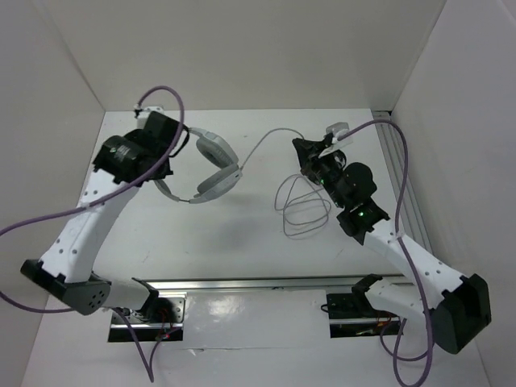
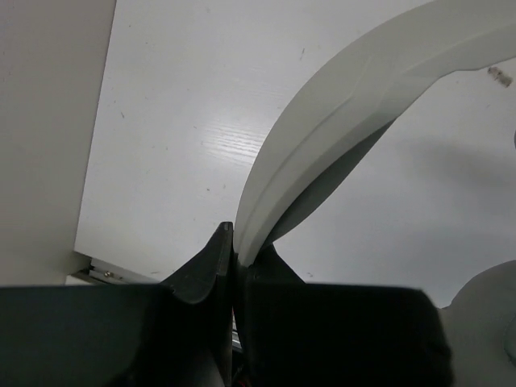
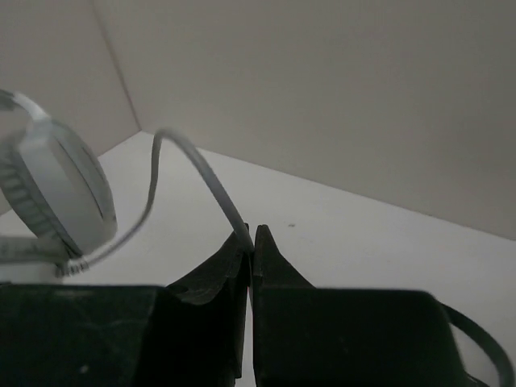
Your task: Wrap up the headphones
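Note:
The light grey headphones (image 1: 216, 165) are held off the table at the back left, cups toward the middle. My left gripper (image 1: 179, 139) is shut on their wide headband (image 2: 339, 121), which arcs up from between the fingers in the left wrist view. The thin grey cable (image 1: 266, 141) runs from a cup across to my right gripper (image 1: 303, 153), which is shut on it (image 3: 205, 177). Slack cable hangs in loops (image 1: 300, 205) below the right gripper. One cup (image 3: 60, 193) shows at the left of the right wrist view.
White walls enclose the table on three sides. A metal rail (image 1: 258, 284) runs along the near edge between the arm bases. A small white object (image 1: 336, 129) sits on top of the right gripper, beside the right arm's purple hose.

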Robot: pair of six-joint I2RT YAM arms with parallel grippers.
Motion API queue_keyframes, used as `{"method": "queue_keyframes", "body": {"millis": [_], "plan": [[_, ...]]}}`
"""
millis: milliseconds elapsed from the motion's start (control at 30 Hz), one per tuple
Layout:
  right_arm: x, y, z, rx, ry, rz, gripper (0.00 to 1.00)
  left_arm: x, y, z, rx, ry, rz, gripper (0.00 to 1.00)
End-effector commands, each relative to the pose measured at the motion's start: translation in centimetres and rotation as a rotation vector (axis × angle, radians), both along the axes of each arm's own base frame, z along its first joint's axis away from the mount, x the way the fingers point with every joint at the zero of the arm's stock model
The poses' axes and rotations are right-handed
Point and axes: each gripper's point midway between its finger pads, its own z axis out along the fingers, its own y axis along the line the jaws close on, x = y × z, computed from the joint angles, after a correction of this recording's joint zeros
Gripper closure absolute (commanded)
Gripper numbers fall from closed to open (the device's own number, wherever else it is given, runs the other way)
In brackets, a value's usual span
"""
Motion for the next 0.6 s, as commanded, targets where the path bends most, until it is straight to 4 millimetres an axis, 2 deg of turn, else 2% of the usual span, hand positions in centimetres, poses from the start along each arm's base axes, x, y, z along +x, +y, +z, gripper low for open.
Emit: {"method": "queue_keyframes", "body": {"millis": [0, 33, 133, 167, 233, 267, 333, 367, 400, 433, 467, 500, 567], "plan": [[0.0, -2.7, 1.1, -0.104, 0.008, -0.18, 1.0, 3.5, -2.2, -0.5, 0.063, -0.071, -0.044, 1.0], [-0.4, -2.5, 1.5, -0.133, 0.008, -0.169, 1.0, 4.3, -2.9, -2.3, 0.118, -0.018, -0.063, 1.0], [-2.5, -1.3, 2.8, -0.221, -0.038, -0.117, 1.0, 4.4, -5.4, -5.6, 0.238, 0.081, -0.162, 1.0], [-3.1, -0.9, 2.2, -0.27, -0.026, -0.091, 1.0, 4.7, -6.8, -7.0, 0.258, 0.114, -0.201, 1.0], [-4.4, 0.3, 2.6, -0.329, -0.048, -0.036, 1.0, 4.4, -9.7, -8.6, 0.302, 0.155, -0.316, 1.0], [-4.8, 0.2, 2.8, -0.338, -0.055, -0.035, 1.0, 4.4, -11.4, -9.7, 0.286, 0.171, -0.382, 1.0], [-5.5, 0.5, 2.9, -0.351, -0.067, -0.022, 1.0, 3.6, -14.9, -10.6, 0.291, 0.186, -0.549, 1.0], [-5.4, 0.3, 2.6, -0.37, -0.063, -0.031, 1.0, 3.0, -17.3, -11.6, 0.245, 0.193, -0.643, 1.0], [-5.5, 0.2, 3.0, -0.37, -0.064, -0.032, 1.0, 1.9, -19.2, -11.5, 0.227, 0.173, -0.732, 1.0], [-5.4, 0.5, 3.2, -0.369, -0.067, -0.023, 1.0, 1.2, -20.1, -10.8, 0.217, 0.147, -0.806, 1.0], [-5.2, 0.7, 2.7, -0.382, -0.054, -0.02, 1.0, 0.4, -20.8, -11.3, 0.206, 0.148, -0.854, 1.0], [-5.3, 0.7, 2.7, -0.374, -0.05, -0.019, 1.0, -0.1, -22.3, -11.0, 0.147, 0.126, -0.916, 1.0], [-5.3, 0.9, 2.4, -0.375, -0.051, -0.01, 1.0, -1.4, -23.0, -10.5, 0.104, 0.102, -0.998, 1.0]]}}
